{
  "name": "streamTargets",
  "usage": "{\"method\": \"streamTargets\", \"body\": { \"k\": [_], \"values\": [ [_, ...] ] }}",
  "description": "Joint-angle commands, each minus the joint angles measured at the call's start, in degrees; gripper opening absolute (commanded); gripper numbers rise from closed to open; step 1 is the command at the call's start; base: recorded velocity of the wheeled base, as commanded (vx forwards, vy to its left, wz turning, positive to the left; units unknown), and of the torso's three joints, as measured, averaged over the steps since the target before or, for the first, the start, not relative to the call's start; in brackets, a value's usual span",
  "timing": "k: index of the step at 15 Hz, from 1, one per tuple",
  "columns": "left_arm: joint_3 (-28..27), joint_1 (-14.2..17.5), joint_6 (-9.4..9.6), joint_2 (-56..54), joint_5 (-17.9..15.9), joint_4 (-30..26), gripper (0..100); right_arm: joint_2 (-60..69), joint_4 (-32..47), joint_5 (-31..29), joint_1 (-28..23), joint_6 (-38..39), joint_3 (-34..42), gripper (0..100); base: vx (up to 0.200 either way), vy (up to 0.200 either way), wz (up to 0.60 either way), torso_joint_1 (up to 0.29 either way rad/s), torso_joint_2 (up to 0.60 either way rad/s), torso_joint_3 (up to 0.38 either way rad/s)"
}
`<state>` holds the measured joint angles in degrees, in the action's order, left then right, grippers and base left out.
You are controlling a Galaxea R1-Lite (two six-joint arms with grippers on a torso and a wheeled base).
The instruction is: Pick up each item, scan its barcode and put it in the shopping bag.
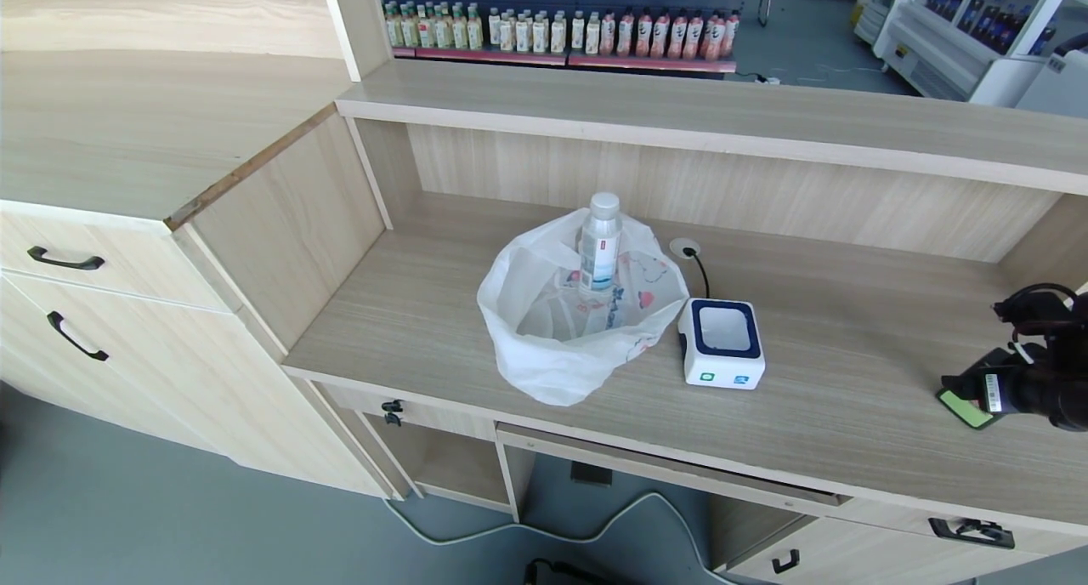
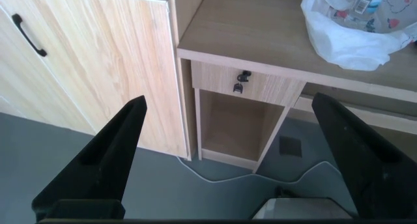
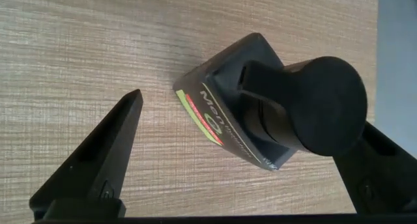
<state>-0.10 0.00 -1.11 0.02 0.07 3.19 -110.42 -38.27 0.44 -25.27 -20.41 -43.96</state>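
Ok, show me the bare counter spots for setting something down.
Widest bare stretch of light wooden counter: between the white square scanner and the black capped bottle. Another lies left of the white plastic shopping bag. Crowded: bag close beside scanner.

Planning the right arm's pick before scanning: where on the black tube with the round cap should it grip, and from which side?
Grip the black tube across its flat body, just below the round cap, coming down from above. It seems to stand upright on the counter, with its round cap on top, and the open right gripper straddles it.
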Motion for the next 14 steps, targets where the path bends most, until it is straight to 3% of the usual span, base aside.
{"method": "streamTargets", "body": {
  "k": [1, 7, 8, 14],
  "values": [
    [0.0, 0.0, -0.03, 0.0, 0.0, 0.0, 100, -0.8, -0.8, 1.9, 0.0, 0.0, 0.0, 100, 0.0, 0.0, 0.0, 0.0, 0.0, 0.0],
    [0.0, 0.0, -0.03, 0.0, 0.0, 0.1, 100, -1.6, -1.9, 3.2, 0.0, -0.2, 0.3, 100, 0.0, 0.0, 0.0, 0.0, 0.0, 0.0],
    [0.0, 0.0, -0.03, 0.0, 0.0, 0.1, 100, -1.6, -1.9, 3.2, 0.0, -0.3, 0.4, 0, 0.0, 0.0, 0.0, 0.0, 0.0, 0.0],
    [0.0, 0.0, -0.03, 0.0, 0.0, 0.1, 100, -0.8, -3.8, 2.9, 0.0, -4.1, 0.5, 0, 0.0, 0.0, 0.0, 0.0, 0.0, 0.0]
  ]
}}
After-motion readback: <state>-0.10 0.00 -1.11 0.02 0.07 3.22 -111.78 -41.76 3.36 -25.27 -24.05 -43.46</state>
